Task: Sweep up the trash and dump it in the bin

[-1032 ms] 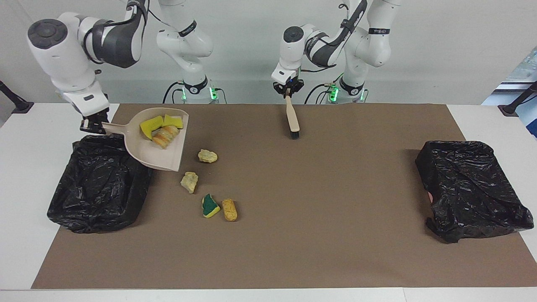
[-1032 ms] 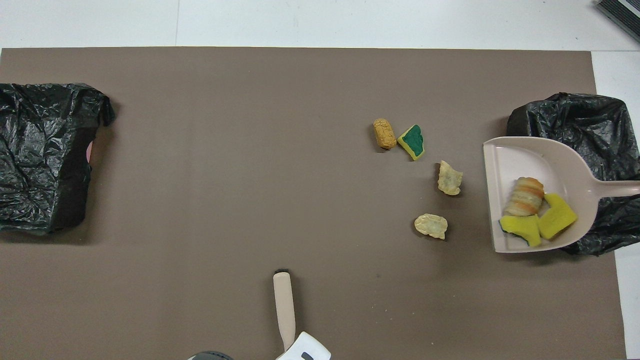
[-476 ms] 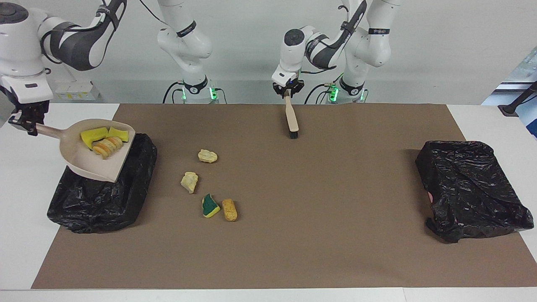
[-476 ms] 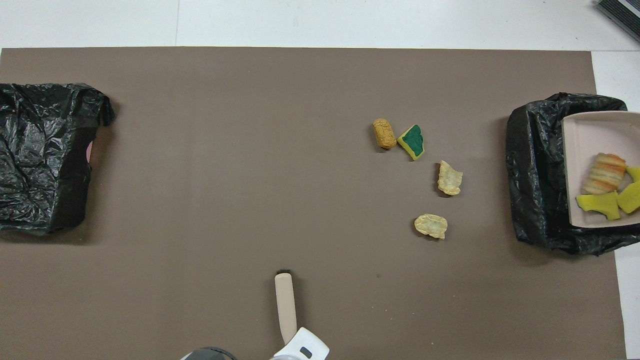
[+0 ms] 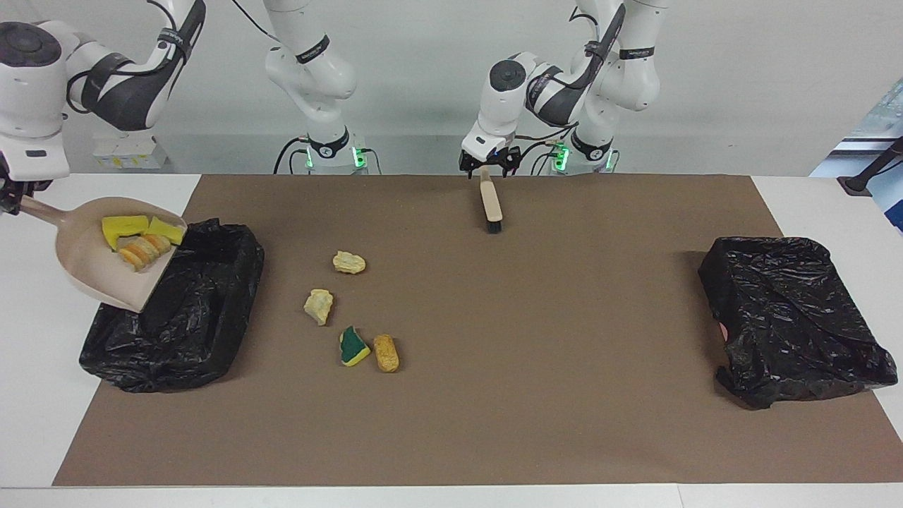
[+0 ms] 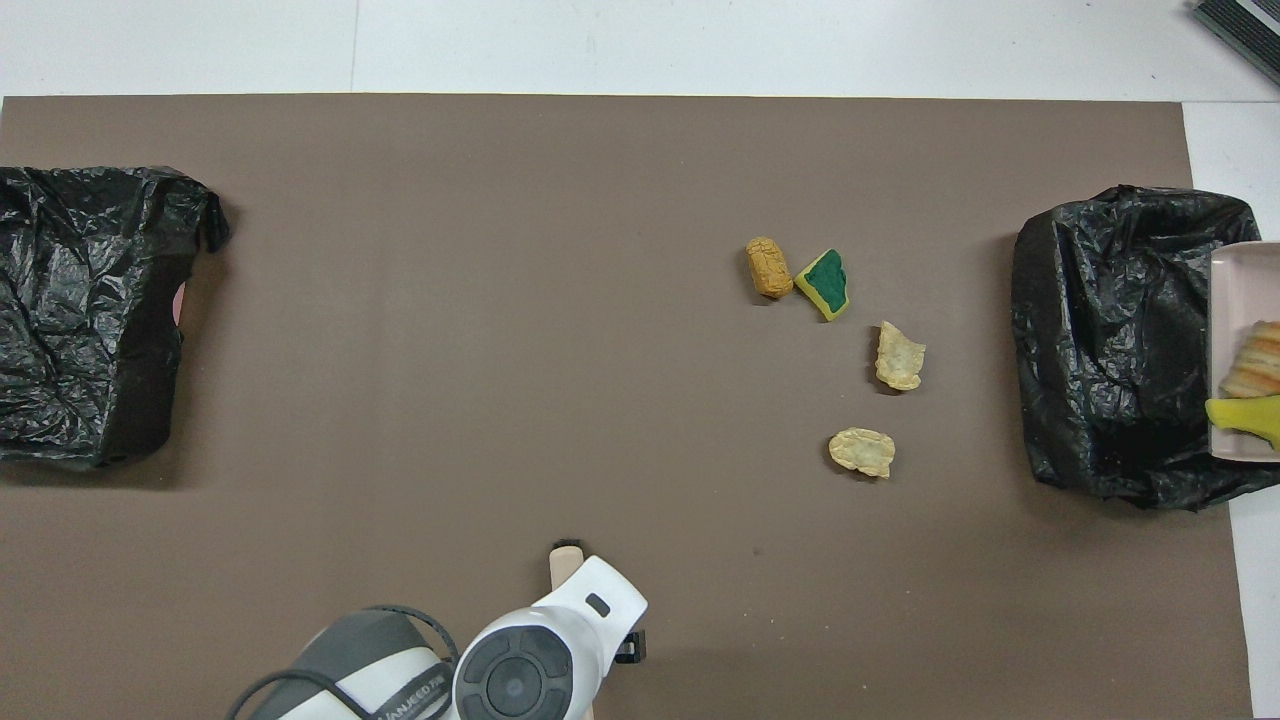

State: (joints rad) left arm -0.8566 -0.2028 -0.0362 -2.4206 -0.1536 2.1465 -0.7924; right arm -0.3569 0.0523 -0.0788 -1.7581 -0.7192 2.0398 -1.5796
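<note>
The right gripper is mostly cut off at the frame edge, clamped on the handle of the beige plastic dustpan, which is tilted over the black bag-lined bin. Three scraps are carried in it; four more scraps are left on the brown mat, with plenty of open room around. The left gripper is spread just above the beige hand brush.

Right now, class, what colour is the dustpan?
Beige; the dustpan shows best in the facing view.
</note>
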